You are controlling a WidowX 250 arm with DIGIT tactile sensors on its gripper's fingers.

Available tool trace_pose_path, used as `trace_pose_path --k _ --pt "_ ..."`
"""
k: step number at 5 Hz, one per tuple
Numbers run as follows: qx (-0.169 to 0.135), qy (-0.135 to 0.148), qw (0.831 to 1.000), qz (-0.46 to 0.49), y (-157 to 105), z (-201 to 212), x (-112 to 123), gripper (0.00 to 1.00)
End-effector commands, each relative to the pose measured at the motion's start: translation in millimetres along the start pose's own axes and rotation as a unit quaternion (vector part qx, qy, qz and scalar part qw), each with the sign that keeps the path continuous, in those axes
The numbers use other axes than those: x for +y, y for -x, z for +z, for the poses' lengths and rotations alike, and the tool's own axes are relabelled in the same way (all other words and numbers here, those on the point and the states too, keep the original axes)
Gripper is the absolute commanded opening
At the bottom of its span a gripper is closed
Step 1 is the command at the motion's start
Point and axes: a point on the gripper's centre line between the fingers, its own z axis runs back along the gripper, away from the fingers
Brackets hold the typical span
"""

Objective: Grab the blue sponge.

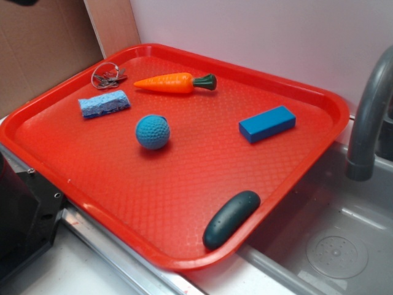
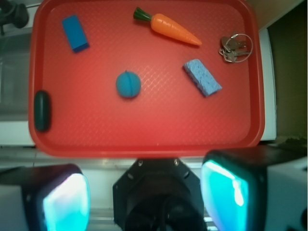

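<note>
Progress is nil: red tray (image 2: pixel 144 139) lies wholly ahead of the gripper (image 2: pixel 144 197), whose fingers stand wide apart, holding nothing. Blue sponge (image 2: pixel 202 77) rests untouched, ahead and rightward, probably well below; approach, descent and closing remain.

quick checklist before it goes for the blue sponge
1. Blue sponge in view, lying flat on the red tray: ok.
2. Gripper open and empty, fingers spread wide: ok.
3. Gripper lined up over the sponge: not ok, it sits back past the tray's near edge.
4. Room around the sponge: ok, keys and carrot lie apart from it.
5. Lookalikes told apart: ok, blue ball and blue block sit elsewhere.
</note>
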Motion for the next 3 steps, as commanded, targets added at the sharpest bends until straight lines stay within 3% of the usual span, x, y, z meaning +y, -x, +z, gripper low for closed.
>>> trace_pose_path --k 1,2,3 --pt "-0.035 -0.019 0.998 -0.049 -48 10 3 1.00" --pt "0.001 -0.024 0.984 -0.174 -85 -13 20 1.00" --pt "-0.002 -0.001 0.956 -0.295 -86 -44 60 1.00"
